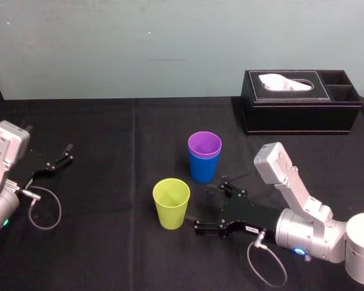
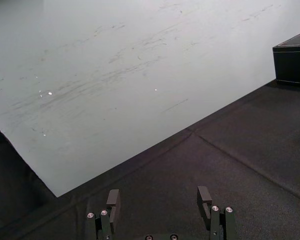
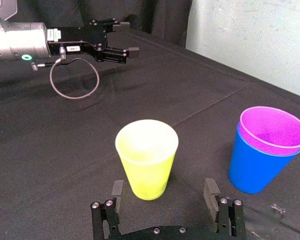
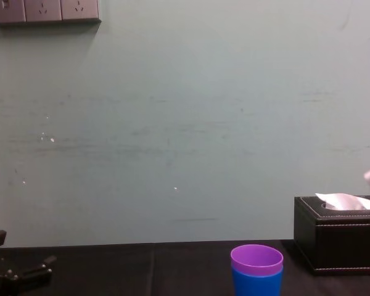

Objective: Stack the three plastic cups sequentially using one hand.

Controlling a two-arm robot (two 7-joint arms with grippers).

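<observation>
Jaws spread, right gripper [image 1: 209, 207] sits just beside yellow-green cup [image 1: 171, 203], due for gripping and nesting into purple cup [image 1: 204, 144] inside blue cup [image 1: 202, 170]; left gripper [image 1: 60, 156] parked open, far left.

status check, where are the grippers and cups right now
Right gripper open, beside yellow-green cup, not gripping. Left gripper open, parked far left. Purple cup nested in blue cup. Tissue box well clear.

The purple cup [image 1: 204, 145] hid the inside of the blue cup [image 1: 202, 170]; the chest view's lower edge cut off its base.
</observation>
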